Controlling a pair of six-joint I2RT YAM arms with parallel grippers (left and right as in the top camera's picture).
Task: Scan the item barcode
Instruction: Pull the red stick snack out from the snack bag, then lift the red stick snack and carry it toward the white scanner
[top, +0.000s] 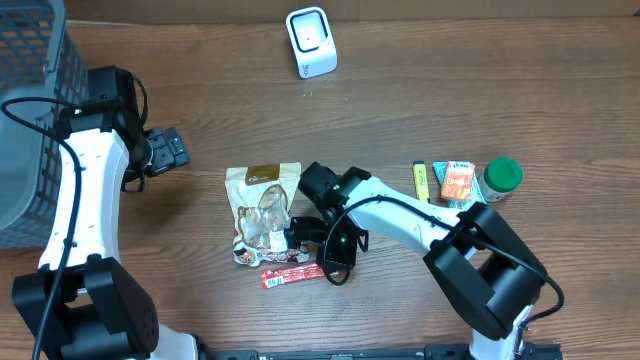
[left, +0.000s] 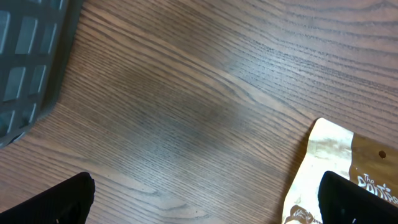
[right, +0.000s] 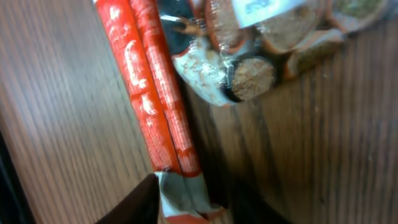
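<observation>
Low in the middle of the overhead frame, just under the bag (top: 265, 210), lies the red bar (top: 290, 275), which we judge is the item meant for scanning. Our right gripper (top: 328, 262) is poised over its right end. From the right wrist, the bar's crimped end sits between the two dark fingers (right: 135, 202), one of them at the wrapper's edge. We cannot tell whether they grip it or only stand beside it. To do this pick well, we think we should take the flat crimp squarely and close firmly enough that the slick wrapper cannot slide. We should then lift straight up before swinging, so the bar does not drag the bag along, since the two lie touching or very nearly so. We see a barcode on the upward face, so the bar may need turning once it is up. Around us, from the left, the grey basket (top: 25, 110) fills the upper left corner. Our left gripper (top: 165, 150) hovers near it over the table (top: 420, 90), fingers wide apart and holding nothing. The white scanner (top: 311, 42) stands at top centre, well apart from the bar. The bag lies between them, so our path should rise over it. At the right, a yellow stick (top: 422, 181), an orange packet (top: 458, 182) and a green-lidded jar (top: 502, 175) sit in a row, off the route.
</observation>
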